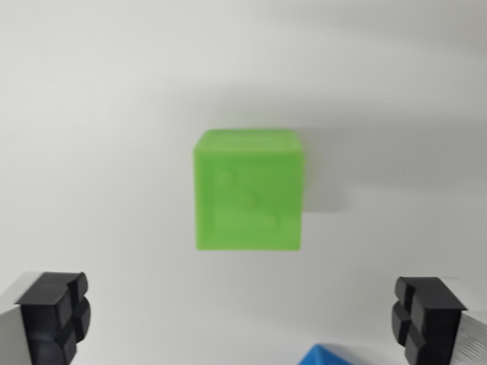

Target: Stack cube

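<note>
- Pale white tabletop (91, 114) is filling the wrist view, bare around the blocks.
- Green cube (249, 190) is sitting mid-frame, slightly blurred.
- Gripper (243, 323) is hanging spread wide, black pads (53, 315) holding nothing.
- Blue cube (329, 356) is peeking in at the bottom edge, between the pads, apart from the green one.

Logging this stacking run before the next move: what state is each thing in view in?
green cube: resting on the white surface, free of the jaws, nothing on top.
blue object: only a corner shows at the bottom edge; state cannot be told.
gripper: jaws wide apart, empty.
white surface: bears the green cube.
</note>
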Robot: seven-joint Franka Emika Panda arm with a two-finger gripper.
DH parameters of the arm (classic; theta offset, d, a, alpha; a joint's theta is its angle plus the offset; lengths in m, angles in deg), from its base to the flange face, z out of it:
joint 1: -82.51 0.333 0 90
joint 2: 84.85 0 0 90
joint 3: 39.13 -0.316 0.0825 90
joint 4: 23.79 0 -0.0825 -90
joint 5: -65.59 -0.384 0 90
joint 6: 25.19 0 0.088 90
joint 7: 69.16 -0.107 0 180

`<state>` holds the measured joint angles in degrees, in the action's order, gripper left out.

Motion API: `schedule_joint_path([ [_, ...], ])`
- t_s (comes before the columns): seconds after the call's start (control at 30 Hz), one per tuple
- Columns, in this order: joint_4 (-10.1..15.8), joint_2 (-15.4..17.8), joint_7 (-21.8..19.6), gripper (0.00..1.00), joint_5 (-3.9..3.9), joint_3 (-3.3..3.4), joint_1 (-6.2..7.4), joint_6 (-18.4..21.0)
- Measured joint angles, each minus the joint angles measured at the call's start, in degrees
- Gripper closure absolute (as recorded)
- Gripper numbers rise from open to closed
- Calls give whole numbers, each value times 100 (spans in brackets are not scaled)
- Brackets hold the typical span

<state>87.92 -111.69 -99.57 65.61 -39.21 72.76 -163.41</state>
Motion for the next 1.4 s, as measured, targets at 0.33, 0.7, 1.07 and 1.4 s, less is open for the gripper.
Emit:
schedule_joint_path([
  [0.33, -12, -465, 12, 0, 0, -1, 0, -448],
  [0.7, -101, -942, 12, 0, 0, -1, 0, -839],
  [1.07, -218, -1324, 12, 0, 1, -1, 0, -1107],
  [1.4, -263, -1448, 12, 100, 1, -1, 0, -1183],
])
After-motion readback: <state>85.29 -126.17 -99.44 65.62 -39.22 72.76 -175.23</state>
